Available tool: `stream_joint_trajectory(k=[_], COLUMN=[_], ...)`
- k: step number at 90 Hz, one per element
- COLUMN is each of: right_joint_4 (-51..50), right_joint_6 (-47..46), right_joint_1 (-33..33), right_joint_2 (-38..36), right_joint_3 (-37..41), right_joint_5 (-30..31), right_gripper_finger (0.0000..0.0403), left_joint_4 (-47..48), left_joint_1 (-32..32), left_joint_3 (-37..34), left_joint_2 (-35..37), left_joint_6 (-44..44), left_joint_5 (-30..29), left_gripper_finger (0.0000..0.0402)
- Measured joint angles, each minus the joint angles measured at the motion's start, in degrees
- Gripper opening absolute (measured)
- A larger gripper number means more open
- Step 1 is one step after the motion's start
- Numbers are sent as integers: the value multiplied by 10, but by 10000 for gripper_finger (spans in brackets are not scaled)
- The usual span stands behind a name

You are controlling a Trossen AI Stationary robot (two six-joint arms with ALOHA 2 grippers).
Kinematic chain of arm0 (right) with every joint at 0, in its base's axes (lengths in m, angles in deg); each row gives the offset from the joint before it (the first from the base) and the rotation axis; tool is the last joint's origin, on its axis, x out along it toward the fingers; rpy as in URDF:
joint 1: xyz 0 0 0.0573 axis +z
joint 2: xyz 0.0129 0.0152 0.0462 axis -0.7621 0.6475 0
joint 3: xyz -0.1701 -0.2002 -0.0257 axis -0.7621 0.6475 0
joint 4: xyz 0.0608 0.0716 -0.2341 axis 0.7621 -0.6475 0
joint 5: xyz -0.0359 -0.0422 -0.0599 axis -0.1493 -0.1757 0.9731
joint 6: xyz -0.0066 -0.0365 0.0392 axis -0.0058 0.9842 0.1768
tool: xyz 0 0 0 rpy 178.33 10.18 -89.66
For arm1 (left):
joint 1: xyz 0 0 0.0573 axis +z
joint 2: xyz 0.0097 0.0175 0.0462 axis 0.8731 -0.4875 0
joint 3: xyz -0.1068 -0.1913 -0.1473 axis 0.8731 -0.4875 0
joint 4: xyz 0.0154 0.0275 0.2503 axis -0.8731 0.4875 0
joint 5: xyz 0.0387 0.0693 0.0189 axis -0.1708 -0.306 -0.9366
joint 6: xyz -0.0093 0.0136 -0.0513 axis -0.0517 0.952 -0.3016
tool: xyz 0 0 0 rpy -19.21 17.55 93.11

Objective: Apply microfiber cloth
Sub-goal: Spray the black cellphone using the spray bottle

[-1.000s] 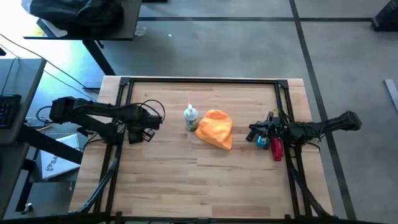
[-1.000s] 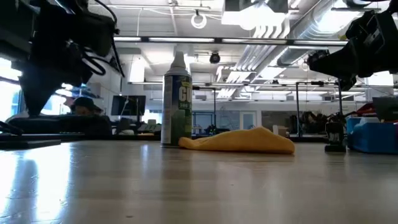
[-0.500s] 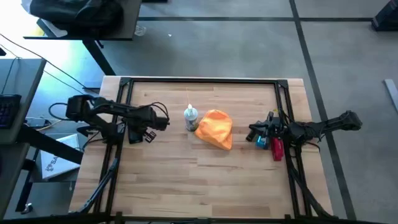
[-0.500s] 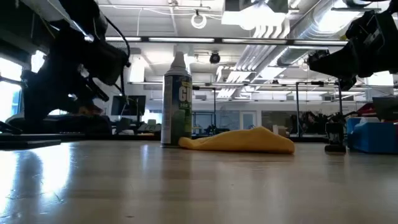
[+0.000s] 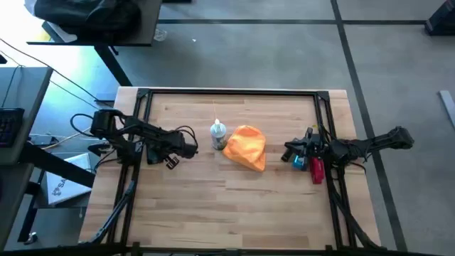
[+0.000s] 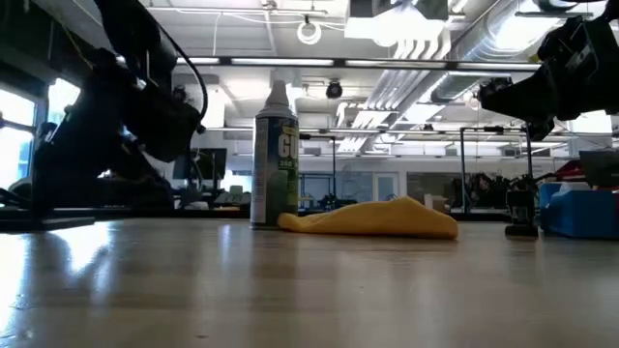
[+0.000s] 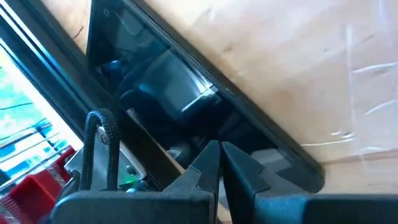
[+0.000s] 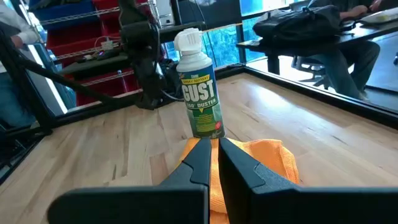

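The orange microfiber cloth (image 5: 247,147) lies crumpled at the table's middle, also seen in the low view (image 6: 377,220) and the right wrist view (image 8: 273,155). A white-capped duster can (image 5: 217,135) stands upright against its left side. My right gripper (image 5: 288,153) hangs shut to the right of the cloth and points at it (image 8: 214,146). My left gripper (image 5: 170,158) is shut, left of the can, above the table. Below its fingertips (image 7: 219,149) lies a black glossy phone (image 7: 161,81), flat on the wood.
A black metal frame (image 5: 227,91) runs round the tabletop. A red thing (image 5: 317,171) and a blue thing (image 5: 298,162) sit by my right arm, and a blue box (image 6: 580,208) shows at the right. Bare wood (image 5: 227,206) lies toward the near edge.
My left arm has reached toward the table's right edge, closer to the duster can, and has come lower. The cloth, the can and my right arm have kept still.
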Motion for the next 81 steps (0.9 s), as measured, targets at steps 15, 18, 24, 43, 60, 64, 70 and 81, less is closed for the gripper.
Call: stream_joint_trajectory(k=[15, 18, 24, 43, 60, 64, 70, 81], right_joint_4=[0, 0, 0, 0, 0, 0, 0, 0], right_joint_6=[0, 0, 0, 0, 0, 0, 0, 0], right_joint_1=[0, 0, 0, 0, 0, 0, 0, 0], right_joint_2=[0, 0, 0, 0, 0, 0, 0, 0], right_joint_3=[0, 0, 0, 0, 0, 0, 0, 0], right_joint_5=[0, 0, 0, 0, 0, 0, 0, 0], right_gripper_finger=[0, 0, 0, 0, 0, 0, 0, 0], left_joint_4=[-3, -3, -4, -9, -38, -49, -67, -112], left_joint_1=[-46, -57, -81, -169, -232, -244, -258, -277], left_joint_3=[0, 0, 0, 14, 54, 63, 77, 91], left_joint_2=[-7, -7, -7, -7, -6, -6, -6, -5], left_joint_6=[-32, -42, -64, -121, -135, -136, -135, -107], left_joint_5=[21, 27, 37, 68, 68, 60, 42, 15], left_gripper_finger=[0, 0, 0, 0, 0, 0, 0, 0])
